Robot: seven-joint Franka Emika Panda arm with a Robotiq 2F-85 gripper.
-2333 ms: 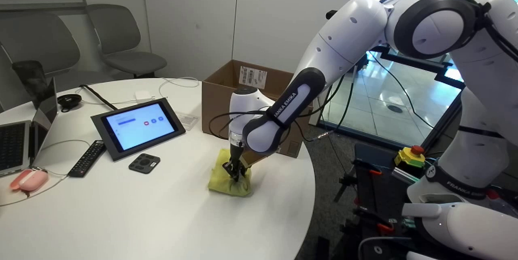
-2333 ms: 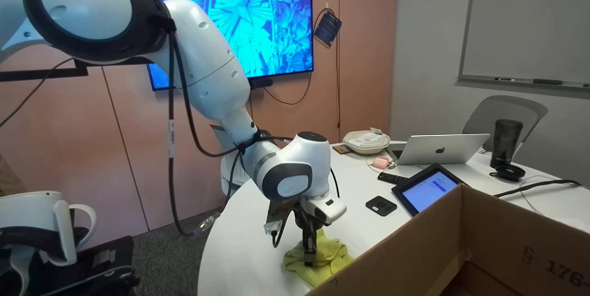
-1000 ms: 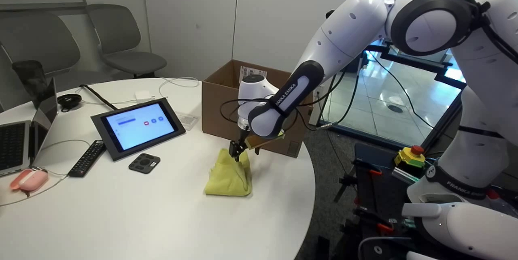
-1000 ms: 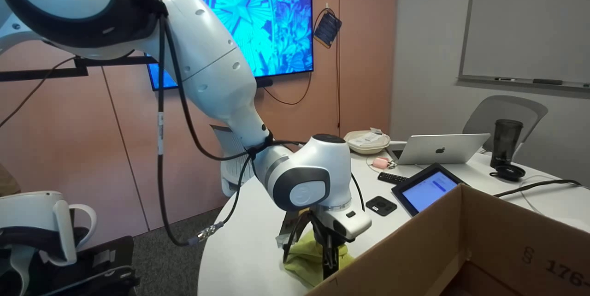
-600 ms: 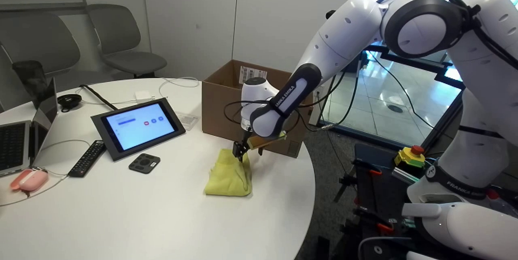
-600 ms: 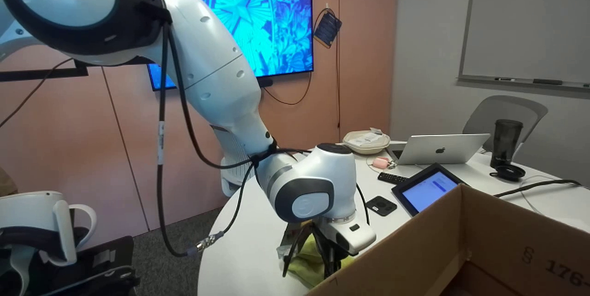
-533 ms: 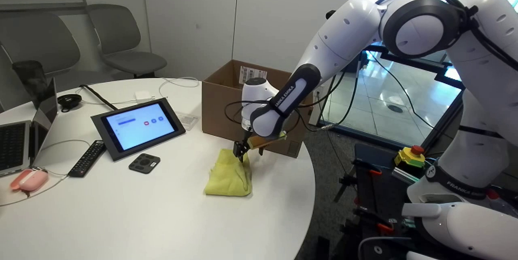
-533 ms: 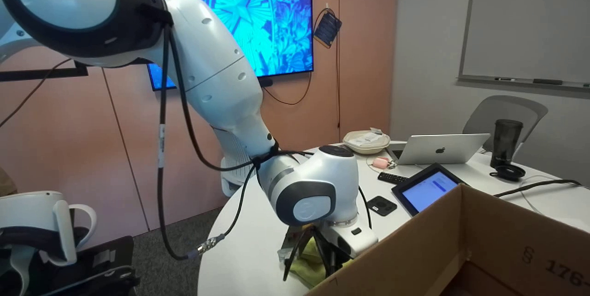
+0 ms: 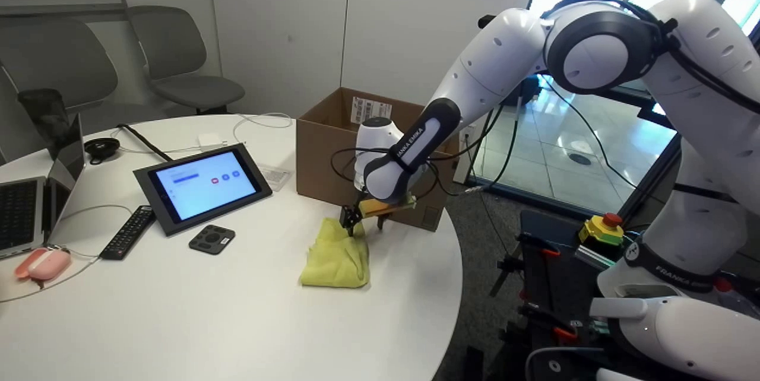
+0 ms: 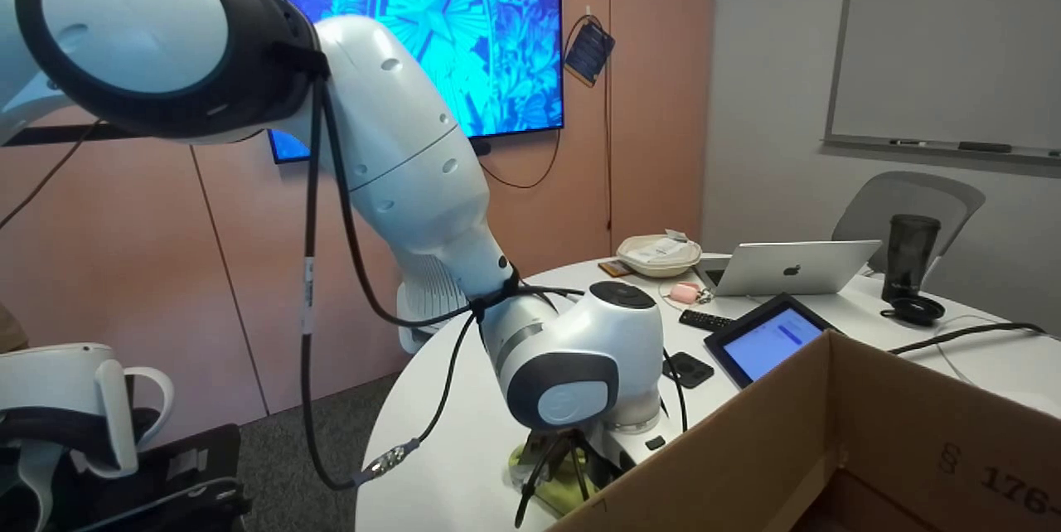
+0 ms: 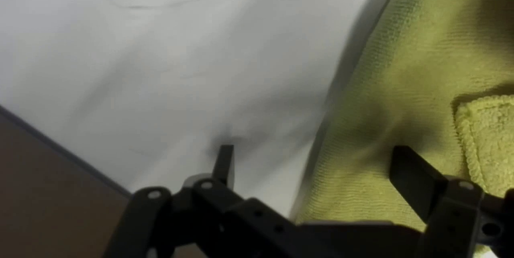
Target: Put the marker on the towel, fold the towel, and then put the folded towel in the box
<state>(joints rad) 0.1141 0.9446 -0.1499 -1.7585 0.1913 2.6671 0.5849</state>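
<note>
The yellow-green towel (image 9: 335, 262) lies folded in a rumpled bundle on the white table in both exterior views. My gripper (image 11: 313, 149) is open above the towel's edge on the box side. In the wrist view one finger (image 11: 417, 181) is over the towel (image 11: 361, 177) and the opposite finger is over bare table, with nothing gripped between them. From an exterior view, the arm and the cardboard box (image 10: 746, 432) partly cover the towel (image 10: 572, 486). The box (image 9: 323, 161) stands open-topped just behind the gripper. The marker is hidden or out of view.
A tablet on a stand (image 9: 205, 185), a black puck-like device (image 9: 212, 239), a remote (image 9: 127, 232) and a laptop (image 9: 35, 203) share the table. Black cables (image 10: 311, 308) hang from the arm. The round table edge (image 9: 460, 286) runs close by the towel.
Since about two seconds ago my gripper has opened and moved toward the box. Over the last half second the arm has dipped slightly. The towel has stayed still lately.
</note>
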